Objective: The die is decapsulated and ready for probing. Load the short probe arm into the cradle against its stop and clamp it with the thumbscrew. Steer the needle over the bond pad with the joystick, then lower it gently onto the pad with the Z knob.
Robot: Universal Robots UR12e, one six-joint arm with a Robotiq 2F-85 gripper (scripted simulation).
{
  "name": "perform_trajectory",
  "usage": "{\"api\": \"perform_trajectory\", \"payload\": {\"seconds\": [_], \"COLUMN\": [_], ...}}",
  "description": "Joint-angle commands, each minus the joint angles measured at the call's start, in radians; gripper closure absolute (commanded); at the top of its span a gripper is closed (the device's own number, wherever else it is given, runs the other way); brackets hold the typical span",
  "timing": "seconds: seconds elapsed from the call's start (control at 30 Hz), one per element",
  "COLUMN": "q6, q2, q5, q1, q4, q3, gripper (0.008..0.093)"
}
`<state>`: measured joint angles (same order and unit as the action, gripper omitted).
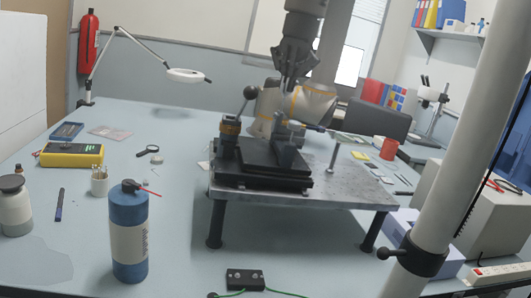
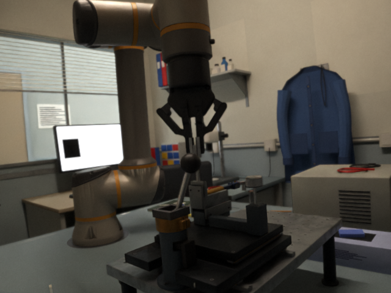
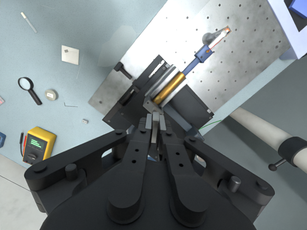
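The short probe arm (image 3: 173, 84), with a gold body and a blue shaft, lies in the grey cradle (image 3: 158, 99) on the black stage, its needle reaching out to the small die (image 3: 227, 30) on the perforated plate. A thin grey strip stands between the closed fingers of my gripper (image 3: 155, 122), which hangs straight above the cradle's rear end (image 1: 287, 84) (image 2: 195, 145). The black-balled joystick (image 1: 250, 92) (image 2: 190, 162) leans up from its orange-collared post beside the stage. The thumbscrew (image 1: 294, 125) (image 2: 253, 181) is that thin grey strip between my fingers.
The joystick ball is close beside my fingers. A white pole (image 1: 463, 163) with a black collar crosses the near right. On the table to the left are a yellow multimeter (image 3: 37, 144), a magnifier (image 3: 28, 89) and a blue-white canister (image 1: 128, 231).
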<state>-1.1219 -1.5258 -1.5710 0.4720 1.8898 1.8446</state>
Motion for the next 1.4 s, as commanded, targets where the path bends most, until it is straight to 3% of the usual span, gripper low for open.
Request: {"api": "perform_trajectory", "payload": {"seconds": [0.0,1.37], "q6": [0.017,0.823], "q2": [0.0,0.0], "q5": [0.0,0.0], "q1": [0.0,0.0], "q4": [0.0,0.0], "q3": [-0.001,-0.001], "gripper": [0.0934,0.0934]}}
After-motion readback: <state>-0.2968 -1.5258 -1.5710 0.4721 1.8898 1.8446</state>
